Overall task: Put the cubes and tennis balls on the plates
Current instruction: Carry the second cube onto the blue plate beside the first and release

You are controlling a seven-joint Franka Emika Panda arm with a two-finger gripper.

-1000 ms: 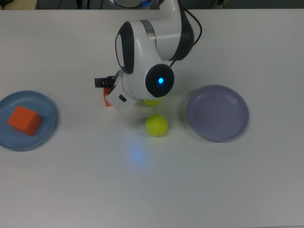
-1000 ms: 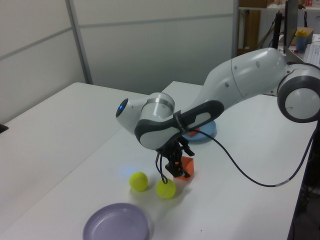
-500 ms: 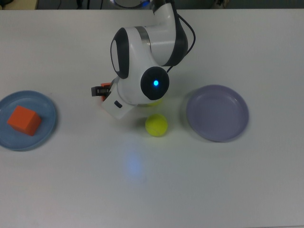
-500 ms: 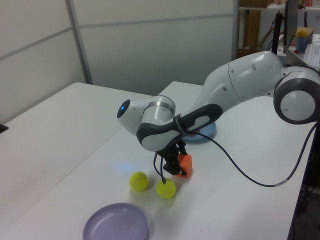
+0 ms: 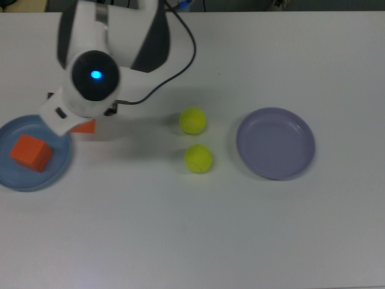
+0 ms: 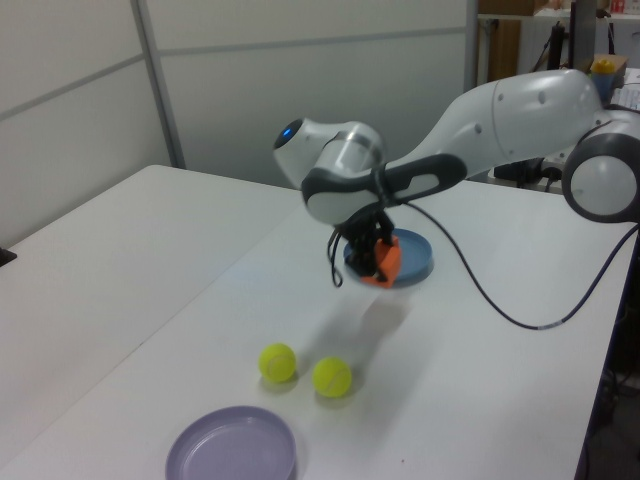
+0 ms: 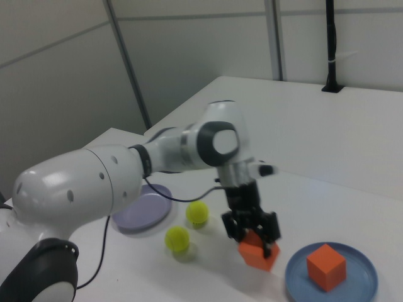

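Note:
My gripper (image 7: 253, 236) is shut on one orange cube (image 7: 258, 251) and holds it in the air, tilted, just beside the light blue plate (image 7: 360, 283). The top view shows only a corner of that cube (image 5: 85, 126) under the arm, at the plate's (image 5: 55, 171) right edge. The other orange cube (image 5: 30, 152) rests on the blue plate. Two tennis balls (image 5: 193, 120) (image 5: 198, 158) lie close together mid-table. To their right in the top view sits the lavender plate (image 5: 275, 142), with nothing on it.
The arm's white body and black cable reach over the top view's upper left. In the left view the held cube (image 6: 381, 264) hangs in front of the blue plate (image 6: 421, 257), its shadow on the table below. A wall runs behind the table.
The gripper has lifted the orange cube off the table beside the balls and carried it to the top view's left, up to the blue plate. Both balls now show uncovered.

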